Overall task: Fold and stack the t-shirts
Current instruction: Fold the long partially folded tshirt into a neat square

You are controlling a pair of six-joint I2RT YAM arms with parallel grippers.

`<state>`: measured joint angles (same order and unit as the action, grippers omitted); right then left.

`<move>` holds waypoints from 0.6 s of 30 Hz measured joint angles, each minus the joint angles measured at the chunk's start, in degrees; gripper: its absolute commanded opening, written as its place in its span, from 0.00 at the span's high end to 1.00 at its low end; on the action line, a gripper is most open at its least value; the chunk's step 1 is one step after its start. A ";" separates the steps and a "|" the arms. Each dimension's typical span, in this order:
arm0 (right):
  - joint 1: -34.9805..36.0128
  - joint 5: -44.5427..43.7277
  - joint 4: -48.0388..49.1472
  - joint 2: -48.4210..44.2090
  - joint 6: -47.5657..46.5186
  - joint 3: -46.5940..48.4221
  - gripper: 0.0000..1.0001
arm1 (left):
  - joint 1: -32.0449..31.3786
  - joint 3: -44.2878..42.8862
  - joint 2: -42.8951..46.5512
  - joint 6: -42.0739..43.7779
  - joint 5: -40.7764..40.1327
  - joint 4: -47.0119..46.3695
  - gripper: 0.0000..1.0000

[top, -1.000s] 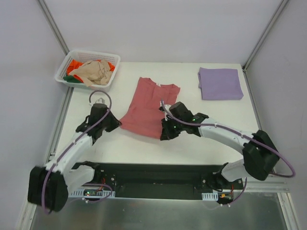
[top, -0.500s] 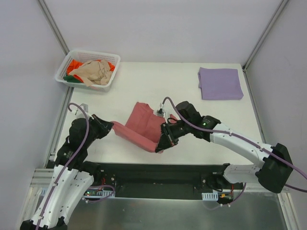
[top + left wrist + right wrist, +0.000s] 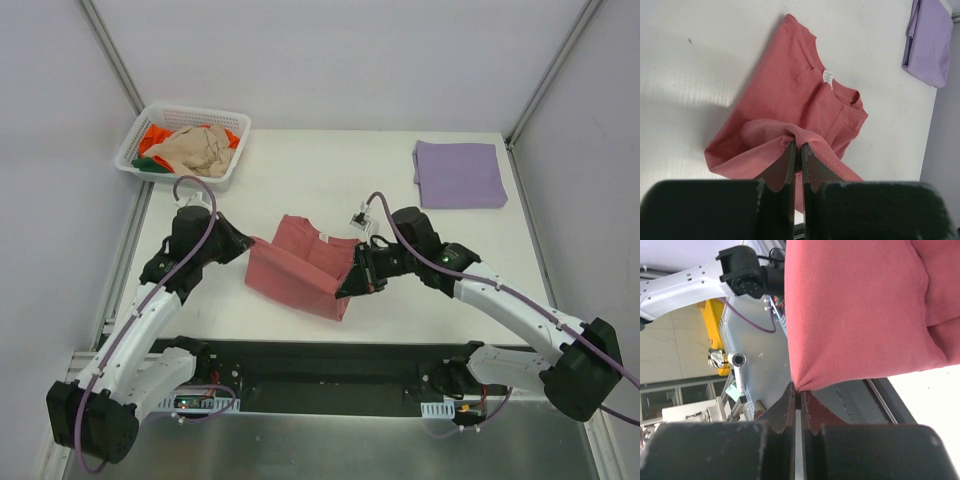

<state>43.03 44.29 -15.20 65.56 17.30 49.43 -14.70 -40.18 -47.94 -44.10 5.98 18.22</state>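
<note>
Rose-red t-shirt (image 3: 790, 95), its white neck tag (image 3: 828, 76) unreadable, is pinched by left fingers (image 3: 788, 167) and right fingers (image 3: 810, 410).

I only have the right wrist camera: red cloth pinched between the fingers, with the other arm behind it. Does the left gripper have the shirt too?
Observer: Yes. In the left wrist view the left gripper is shut on a stitched edge of the rose-red shirt.
Operator: Is the whole shirt off the table?
Observer: No. The collar end, with its white label, lies flat on the table.
Operator: Where do finished shirts go?
Observer: From above, one lavender shirt lies folded at the table's far right corner.
</note>
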 measured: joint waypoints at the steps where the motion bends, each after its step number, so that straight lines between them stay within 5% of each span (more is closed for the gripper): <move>1: -0.92 -0.22 0.02 0.00 0.00 -0.15 1.00 | 0.00 -0.57 -1.53 0.04 0.22 -0.66 1.00; 18: -13.68 -3.45 1.53 6.91 -2.38 -0.55 1.00 | -0.37 -13.31 -27.50 2.75 2.95 -8.87 1.00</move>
<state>29.34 40.84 -13.67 72.47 14.92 48.88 -15.07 -53.49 -75.44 -41.34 8.93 9.34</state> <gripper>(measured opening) 0.023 0.011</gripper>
